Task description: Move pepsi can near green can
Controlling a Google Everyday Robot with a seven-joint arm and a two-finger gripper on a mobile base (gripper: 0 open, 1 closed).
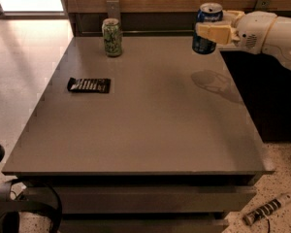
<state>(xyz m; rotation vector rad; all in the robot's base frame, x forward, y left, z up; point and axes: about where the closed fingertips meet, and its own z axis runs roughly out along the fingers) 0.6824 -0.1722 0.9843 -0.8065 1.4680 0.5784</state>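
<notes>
The pepsi can (204,43), dark blue with a silver top, is held upright in the air above the table's far right part. My gripper (209,31) comes in from the right on a white arm and is shut on the can, its cream fingers (214,33) wrapped around the can's middle. The can's shadow lies on the table below it. The green can (112,37) stands upright near the table's far left edge, well to the left of the held can.
A flat black snack packet (88,85) lies on the left side of the grey table (145,130). A wooden wall with metal brackets runs behind the table. Dark cables lie on the floor at the bottom left, and a small striped object (266,210) lies at the bottom right.
</notes>
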